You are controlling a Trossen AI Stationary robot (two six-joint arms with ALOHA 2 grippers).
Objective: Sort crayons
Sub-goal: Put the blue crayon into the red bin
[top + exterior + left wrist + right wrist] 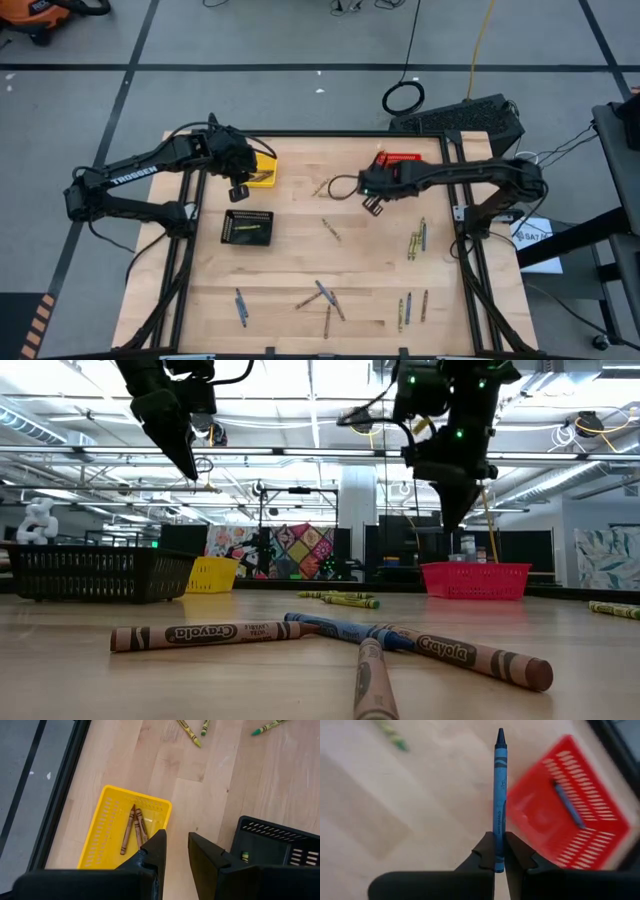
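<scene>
my right gripper (499, 854) pinches a blue crayon (499, 795) beside the red basket (580, 815); my left gripper (176, 852) hangs unclenched and empty.

the blue crayon stands straight out from between my right fingers, and one more blue crayon (568, 805) lies inside the red basket at the far right of the table (300, 260). my left gripper floats above the gap between the yellow basket (107, 820), which holds three brown crayons (134, 827), and the black basket (247, 226), which holds yellow-green ones. the other crayons are scattered on the wood: a yellow-green pair (415, 242) near the right edge, a crossed brown and blue bunch (340, 640) at the near side, a few singles along the front.
</scene>
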